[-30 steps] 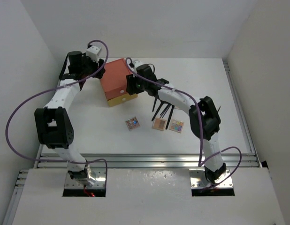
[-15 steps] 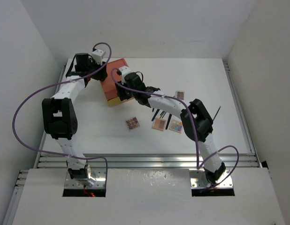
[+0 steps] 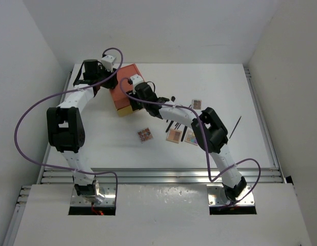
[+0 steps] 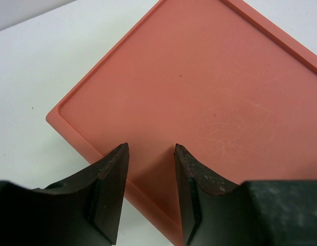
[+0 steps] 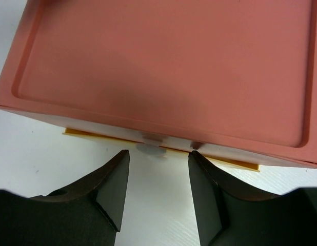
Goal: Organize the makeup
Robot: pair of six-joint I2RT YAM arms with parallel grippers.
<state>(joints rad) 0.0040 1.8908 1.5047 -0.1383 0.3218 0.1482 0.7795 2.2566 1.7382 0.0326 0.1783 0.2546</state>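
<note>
On the table's middle, 4 palettes and thin black brushes lie loose, near the drawer box. The right gripper, jaws apart, faces its small grey handle. The left gripper, jaws apart, hovers over the box's rim. With a poor brace, a pull could drag the box. Since 1 second ago both arms have closed in, uncovering the far palette.

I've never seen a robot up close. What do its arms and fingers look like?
The left arm and right arm are slim white tubes linked by chunky black joint blocks. A loose purple cable loops along each. Each ends in two black, wedge-shaped fingers with flat inner faces. Shiny metal plates hold the bases.
</note>
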